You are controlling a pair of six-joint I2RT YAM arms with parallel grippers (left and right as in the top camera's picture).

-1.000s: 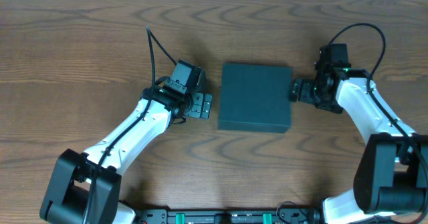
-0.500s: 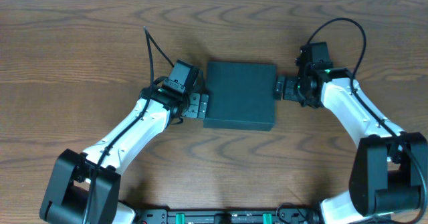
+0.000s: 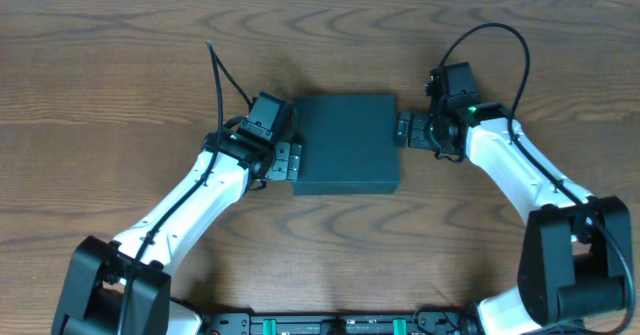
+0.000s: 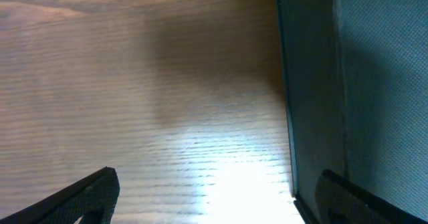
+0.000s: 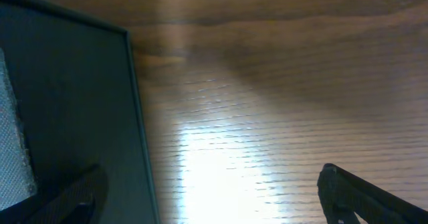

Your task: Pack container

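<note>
Box [image 3: 345, 143] sits between left gripper [image 3: 285, 162] and right gripper [image 3: 402, 131]; both gape wide, empty, against its sides, probably to steady it.

The container [image 3: 345, 143] has slid left, the right arm [image 3: 505, 160] following it.

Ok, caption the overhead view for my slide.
Left gripper and right gripper, both open, flank the closed container on a wooden table.
</note>
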